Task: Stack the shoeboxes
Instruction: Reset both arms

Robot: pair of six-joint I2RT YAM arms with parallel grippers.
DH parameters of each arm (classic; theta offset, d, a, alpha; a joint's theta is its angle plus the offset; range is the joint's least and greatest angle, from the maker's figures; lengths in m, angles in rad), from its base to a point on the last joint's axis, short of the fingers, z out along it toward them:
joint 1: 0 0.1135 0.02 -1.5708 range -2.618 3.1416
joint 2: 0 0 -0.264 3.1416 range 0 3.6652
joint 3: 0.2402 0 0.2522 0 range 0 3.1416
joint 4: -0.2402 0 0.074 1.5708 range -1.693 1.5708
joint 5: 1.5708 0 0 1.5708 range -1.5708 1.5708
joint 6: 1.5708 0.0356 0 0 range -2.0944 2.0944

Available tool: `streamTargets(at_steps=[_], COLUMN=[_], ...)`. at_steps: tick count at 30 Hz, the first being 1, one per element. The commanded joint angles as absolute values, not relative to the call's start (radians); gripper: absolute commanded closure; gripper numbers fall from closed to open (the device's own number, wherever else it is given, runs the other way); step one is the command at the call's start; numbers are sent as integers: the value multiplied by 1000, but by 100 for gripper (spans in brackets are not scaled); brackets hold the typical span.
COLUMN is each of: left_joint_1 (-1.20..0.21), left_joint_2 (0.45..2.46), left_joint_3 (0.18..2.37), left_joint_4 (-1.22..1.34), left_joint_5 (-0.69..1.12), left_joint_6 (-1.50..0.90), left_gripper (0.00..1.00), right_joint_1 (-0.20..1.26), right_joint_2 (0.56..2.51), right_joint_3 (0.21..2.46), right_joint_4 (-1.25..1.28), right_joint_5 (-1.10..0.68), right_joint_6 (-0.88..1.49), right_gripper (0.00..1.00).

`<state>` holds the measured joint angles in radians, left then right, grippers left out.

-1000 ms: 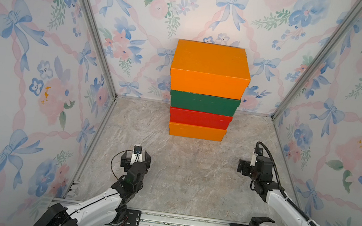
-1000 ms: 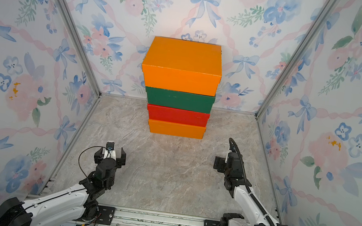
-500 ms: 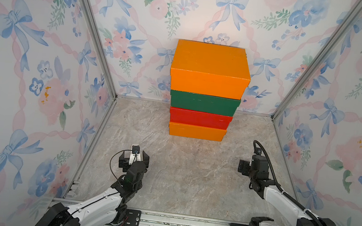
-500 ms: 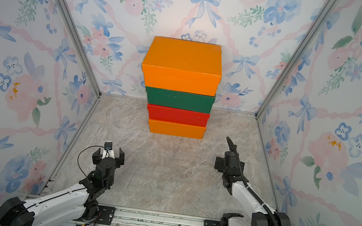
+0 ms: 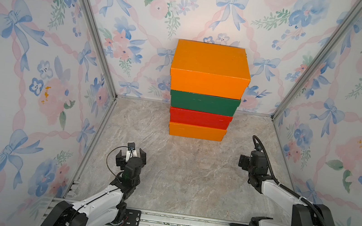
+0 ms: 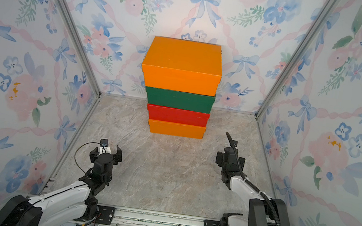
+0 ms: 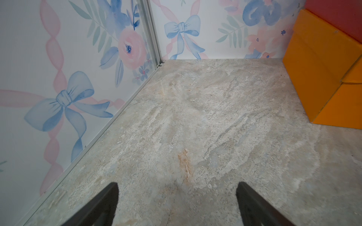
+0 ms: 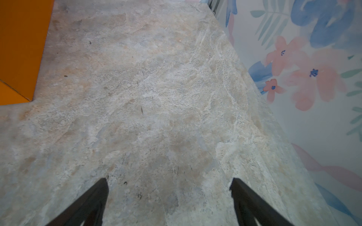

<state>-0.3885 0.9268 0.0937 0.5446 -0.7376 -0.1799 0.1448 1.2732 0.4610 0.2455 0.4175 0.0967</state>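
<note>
Both arms are hovering low, angled forward; the left gripper (image 7: 176,188) and the right gripper (image 8: 169,183) are holding their jaws wide apart, empty

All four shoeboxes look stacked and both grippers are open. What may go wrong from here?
1. The stack stands four high: top orange cardboard shoebox, dark green cardboard shoebox, red cardboard shoebox, bottom orange cardboard shoebox. A bump could topple it.
2. The open left gripper and right gripper sit low in front of it; a forward swing might strike the bottom orange cardboard shoebox.
</note>
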Motion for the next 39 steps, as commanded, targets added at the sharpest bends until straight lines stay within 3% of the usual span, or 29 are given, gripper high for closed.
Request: streamTargets(at_steps=[1, 39], left_joint_1=[-367, -344], left_joint_2=[936, 1305], left_joint_3=[111, 230], left_joint_4=[588, 936], left_joint_5=[-707, -587], left_joint_6=[-198, -77], left_gripper=[3, 3], right_joint_1=[140, 160], right_joint_2=[1265, 1341], right_joint_3=[460, 442], right_joint_4=[316, 541], right_joint_5=[443, 445], right_joint_6=[107, 44], right_gripper=[3, 3])
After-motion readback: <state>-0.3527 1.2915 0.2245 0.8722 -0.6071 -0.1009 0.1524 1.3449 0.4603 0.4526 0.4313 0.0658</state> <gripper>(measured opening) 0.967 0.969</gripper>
